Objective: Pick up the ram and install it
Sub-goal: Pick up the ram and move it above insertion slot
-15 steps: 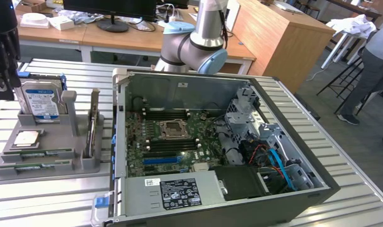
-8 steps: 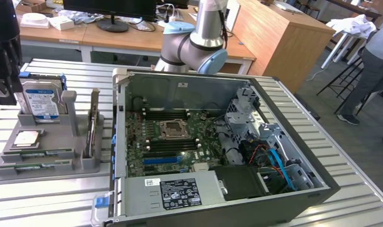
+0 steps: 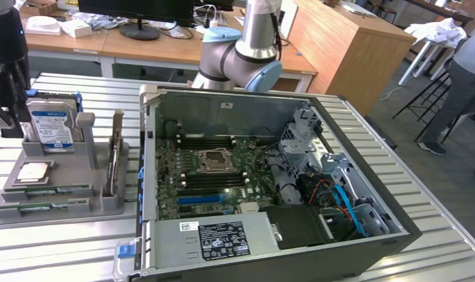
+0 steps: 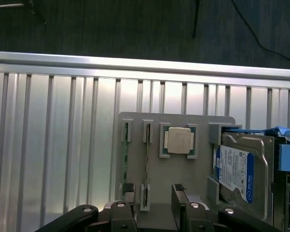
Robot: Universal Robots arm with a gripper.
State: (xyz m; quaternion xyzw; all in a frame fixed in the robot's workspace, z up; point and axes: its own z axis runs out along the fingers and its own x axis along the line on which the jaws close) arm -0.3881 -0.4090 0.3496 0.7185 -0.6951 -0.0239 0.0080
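Observation:
Two ram sticks, thin and green, lie side by side in slots of the grey holder tray (image 3: 104, 202): one ram stick (image 3: 47, 191) (image 4: 126, 159) and a second ram stick (image 3: 41, 207) (image 4: 147, 164). My gripper (image 4: 153, 191) hangs above the tray, open, its dark fingertips (image 4: 128, 188) well above the second stick with nothing held. In the exterior view my gripper (image 3: 9, 120) is the dark shape at the far left, over the tray's ram-stick end. The open PC case (image 3: 394, 235) shows the motherboard (image 3: 214, 176) with dark memory slots (image 3: 209, 142) beside the CPU socket (image 3: 218, 158).
The tray also carries a blue-labelled hard drive (image 3: 51, 126) (image 4: 236, 169), a silver-topped CPU (image 3: 33, 171) (image 4: 178, 140) and an upright expansion card (image 3: 113, 158). Everything stands on a slatted metal table (image 3: 57, 252). A person (image 3: 464, 88) stands at the exterior view's right.

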